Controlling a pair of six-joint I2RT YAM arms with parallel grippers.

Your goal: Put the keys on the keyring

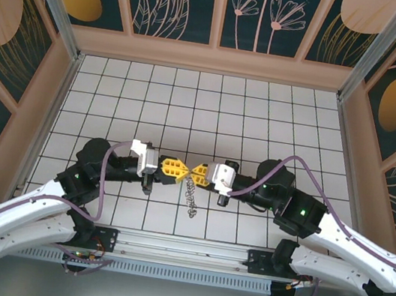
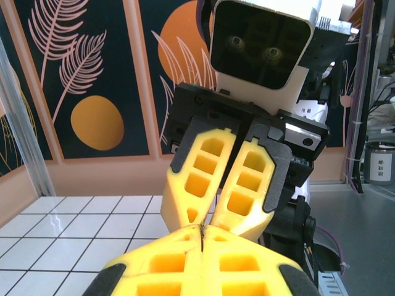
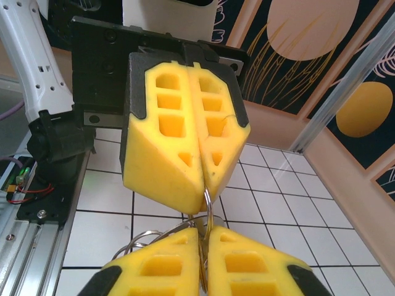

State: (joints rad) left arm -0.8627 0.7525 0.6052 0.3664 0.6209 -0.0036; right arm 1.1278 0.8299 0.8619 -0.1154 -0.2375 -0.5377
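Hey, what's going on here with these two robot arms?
Both arms meet tip to tip above the white tiled table. The left yellow-fingered tool and the right tool are each shut on a thin metal keyring, holding it up between them, with silvery pieces dangling below.

White arms (image 1: 12, 216); yellow pincer fingers (image 2: 210, 179); purple cables (image 1: 103, 185)
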